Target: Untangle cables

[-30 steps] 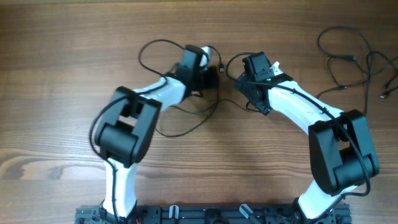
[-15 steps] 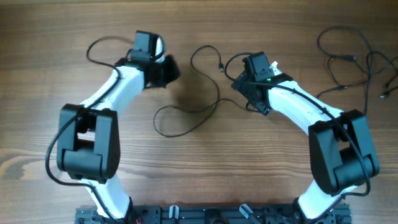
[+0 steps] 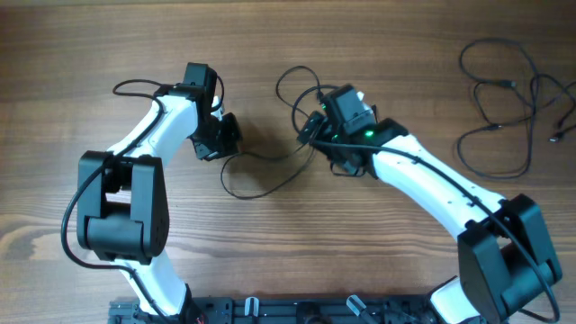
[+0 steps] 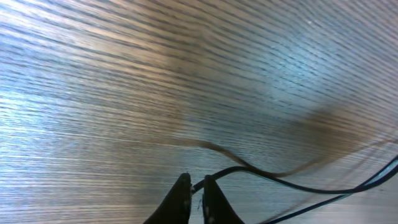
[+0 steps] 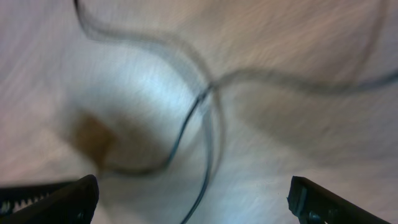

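Note:
A thin black cable (image 3: 261, 195) lies in loops on the wooden table between the two arms. My left gripper (image 3: 222, 137) is at the loop's left end. In the left wrist view the left gripper (image 4: 196, 181) is shut on this cable (image 4: 280, 182), which runs from the fingertips off to the right. My right gripper (image 3: 310, 130) hovers over the upper right part of the same loops. In the right wrist view it (image 5: 193, 183) is wide open, and a blurred strand of the cable (image 5: 205, 143) lies on the table between its fingers, untouched.
More thin black cables (image 3: 493, 129) with small plugs lie in a loose tangle at the far right of the table. The arms' bases stand at the near edge (image 3: 270, 310).
My left arm swung from beside the right gripper far to the left, then slightly down. My right arm moved left over the cable loops.

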